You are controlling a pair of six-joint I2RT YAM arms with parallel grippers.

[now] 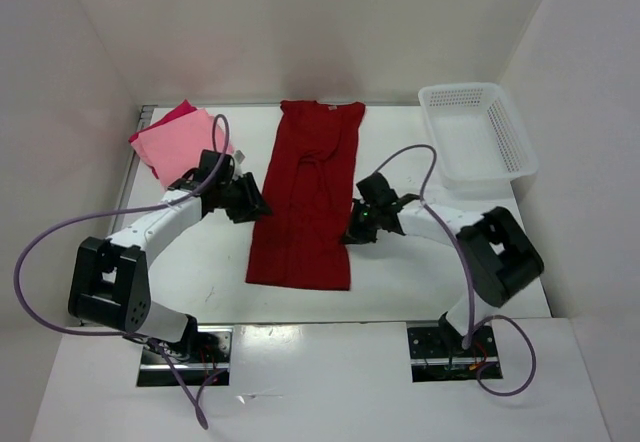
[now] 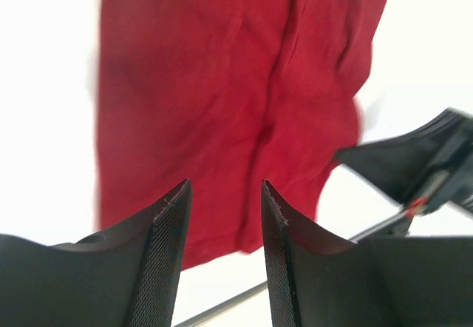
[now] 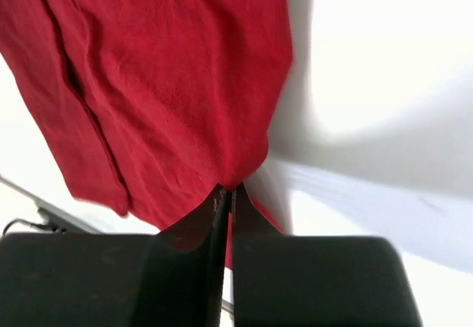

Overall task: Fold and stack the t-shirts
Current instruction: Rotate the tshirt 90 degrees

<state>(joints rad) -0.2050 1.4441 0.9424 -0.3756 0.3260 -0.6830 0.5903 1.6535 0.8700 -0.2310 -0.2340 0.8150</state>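
The dark red t-shirt (image 1: pixel 305 197) lies lengthwise in the middle of the table, its sides folded in. My right gripper (image 1: pixel 356 232) is at its right edge; in the right wrist view the gripper (image 3: pixel 228 191) is shut on a pinch of the red cloth (image 3: pixel 162 83), which is lifted. My left gripper (image 1: pixel 256 203) is at the shirt's left edge; in its wrist view the gripper (image 2: pixel 225 194) is open and empty just short of the red cloth (image 2: pixel 222 83). The light salmon shirt (image 1: pixel 185 147) lies folded at the back left on the crimson-pink shirt (image 1: pixel 170 116).
A white lattice basket (image 1: pixel 478 130) stands at the back right. White walls close the table at the back and both sides. The right arm's gripper shows at the right of the left wrist view (image 2: pixel 414 164).
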